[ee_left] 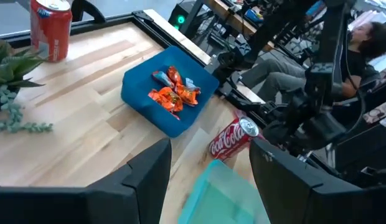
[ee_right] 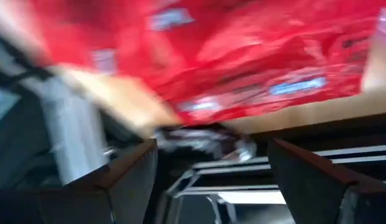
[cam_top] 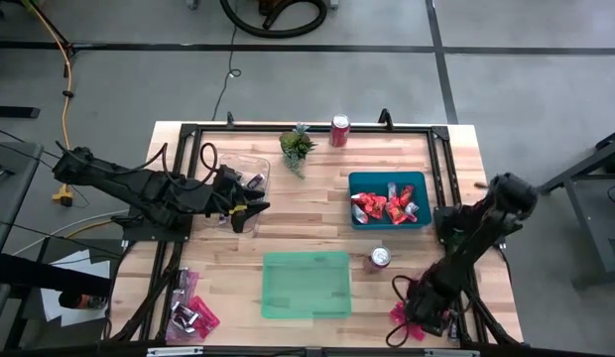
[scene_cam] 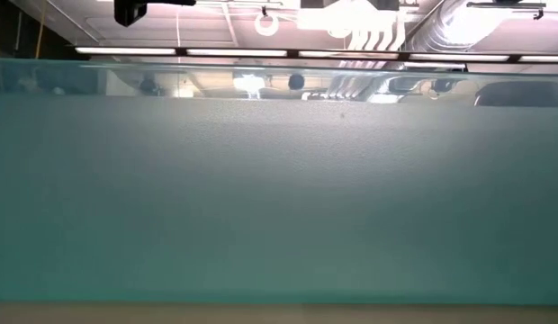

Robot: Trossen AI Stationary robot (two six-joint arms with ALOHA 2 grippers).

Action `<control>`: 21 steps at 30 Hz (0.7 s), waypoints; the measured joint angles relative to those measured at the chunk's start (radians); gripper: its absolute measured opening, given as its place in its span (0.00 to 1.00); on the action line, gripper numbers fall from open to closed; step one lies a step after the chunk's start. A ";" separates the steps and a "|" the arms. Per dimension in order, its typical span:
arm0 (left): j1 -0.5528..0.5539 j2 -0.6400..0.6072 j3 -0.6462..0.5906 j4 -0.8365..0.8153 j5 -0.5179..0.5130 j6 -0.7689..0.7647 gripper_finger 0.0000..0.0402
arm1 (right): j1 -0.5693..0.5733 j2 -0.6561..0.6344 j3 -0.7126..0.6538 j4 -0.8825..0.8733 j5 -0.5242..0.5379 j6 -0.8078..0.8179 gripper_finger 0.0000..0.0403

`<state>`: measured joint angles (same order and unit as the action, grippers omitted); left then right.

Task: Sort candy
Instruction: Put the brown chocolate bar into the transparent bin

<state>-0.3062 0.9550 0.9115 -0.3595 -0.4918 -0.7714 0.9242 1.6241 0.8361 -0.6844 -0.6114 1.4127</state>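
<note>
The left gripper (cam_top: pixel 250 210) is hanging over the wooden surface (cam_top: pixel 317 213) just beside a clear tray (cam_top: pixel 250 177) that is holding a few dark bars (cam_top: pixel 256 180). Its jaws are standing half open and gripping nothing: in the left wrist view the two dark fingers (ee_left: pixel 143 180) are framing bare wood. Ahead of those jaws a blue tray (ee_left: pixel 171 96) is carrying red-orange packets (ee_left: pixel 173 93), a soda can (ee_left: pixel 233 138) is standing just past it, and the corner of a green tray (ee_left: pixel 221 196) is showing between the fingers. An upright soda can (ee_left: pixel 51 26) and a small plant (ee_left: pixel 12 81) are standing off to one side.

The right gripper (cam_top: pixel 419 309) is reaching down at the near right corner of the surface, directly over a small pile of pink-red packets (cam_top: pixel 405 319). In the right wrist view its jaws are standing open, with a red packet (ee_right: pixel 243 50) filling the space just beyond the fingertips (ee_right: pixel 127 168); I cannot tell whether they are touching it.

More pink-red packets and bars (cam_top: pixel 191 312) are lying at the near left corner, well away from both sets of jaws. The green tray (cam_top: pixel 307 284) is sitting between the two arms, and its wall is blocking the low view.
</note>
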 joint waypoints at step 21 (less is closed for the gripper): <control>0.000 -0.007 0.000 -0.002 0.018 0.017 0.51 | 0.050 0.187 0.022 -0.034 -0.120 -0.070 0.42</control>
<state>-0.3061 0.9483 0.9112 -0.3620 -0.4736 -0.7541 0.9741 1.8107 0.8581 -0.7186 -0.7314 1.3426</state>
